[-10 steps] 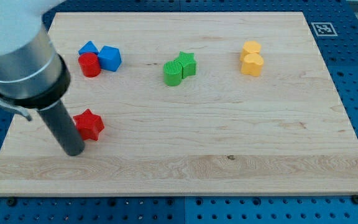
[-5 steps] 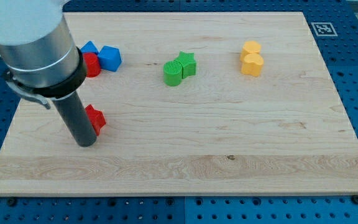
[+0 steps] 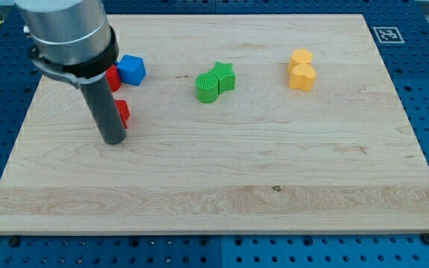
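At the view's left, my tip [image 3: 114, 140] is pressed against a red block [image 3: 122, 113], mostly hidden by the rod. No pincer is fitted. A blue block [image 3: 132, 69] is seen just above on the table [image 3: 274, 171].

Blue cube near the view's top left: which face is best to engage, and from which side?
The blue cube shows a free flat face toward the view's right; come from there. A red block abuts its left, where my tip stands lower, against another red block.
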You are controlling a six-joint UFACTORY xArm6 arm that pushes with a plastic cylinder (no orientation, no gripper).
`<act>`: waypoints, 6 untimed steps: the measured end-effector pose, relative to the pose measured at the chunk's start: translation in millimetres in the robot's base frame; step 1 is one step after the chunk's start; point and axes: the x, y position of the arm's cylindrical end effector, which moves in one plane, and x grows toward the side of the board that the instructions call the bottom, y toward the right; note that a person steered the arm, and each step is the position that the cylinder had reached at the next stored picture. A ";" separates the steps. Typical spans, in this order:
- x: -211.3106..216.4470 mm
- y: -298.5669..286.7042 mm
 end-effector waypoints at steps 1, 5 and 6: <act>-0.2 -12.2; -57.1 -7.4; -71.1 -7.4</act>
